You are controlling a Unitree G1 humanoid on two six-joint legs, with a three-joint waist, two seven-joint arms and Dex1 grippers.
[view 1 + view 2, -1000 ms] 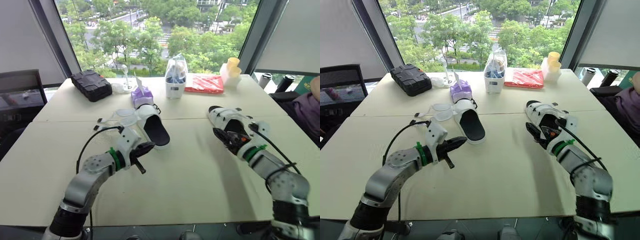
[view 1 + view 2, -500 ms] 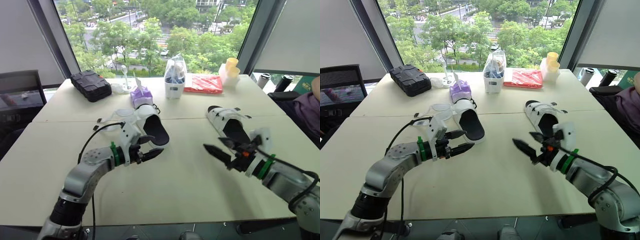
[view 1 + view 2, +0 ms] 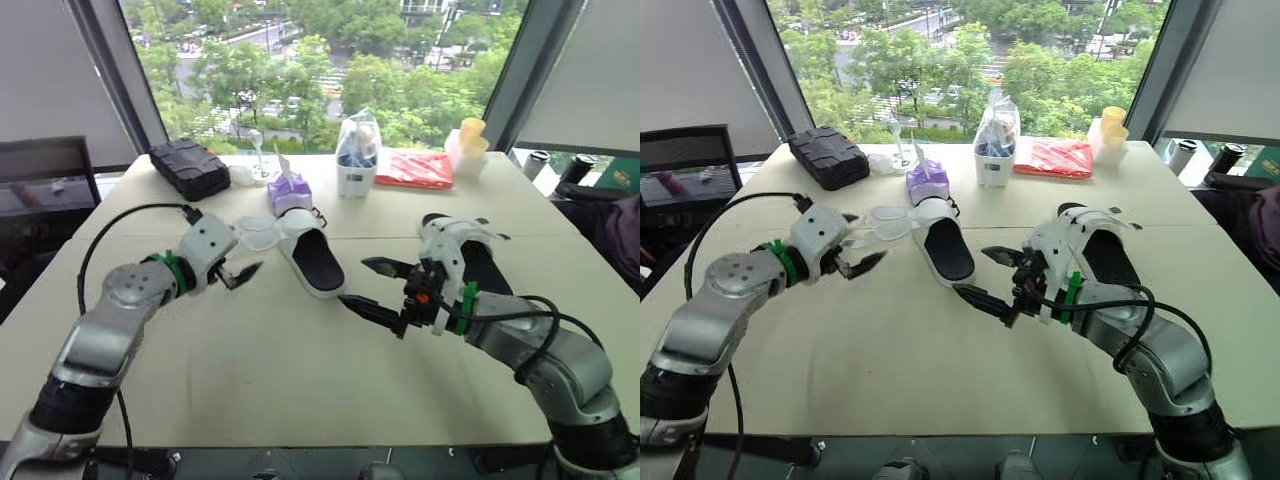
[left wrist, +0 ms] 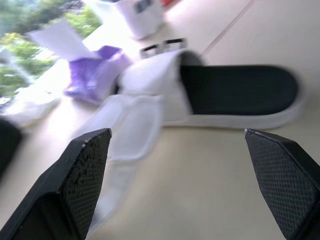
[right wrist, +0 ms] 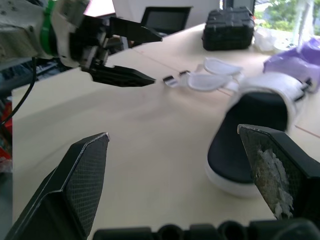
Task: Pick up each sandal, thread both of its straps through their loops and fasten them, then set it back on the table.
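Swung in toward the table's (image 3: 280,370) middle, my right claw (image 3: 355,282) hangs open off the heel of the sandal (image 3: 315,262) lying there, left claw (image 3: 240,275) open beside its splayed straps (image 3: 262,232); light, stiff-soled, floppy-strapped, I judge, so grip the sole's rim.

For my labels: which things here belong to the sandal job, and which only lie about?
Job: sandal with loose straps, other sandal.
Lying about: black case, purple tissue pack, white container, red packet, yellow cups.

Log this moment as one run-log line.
left jaws open | right jaws open | left sandal unstrapped, on table | right sandal on table
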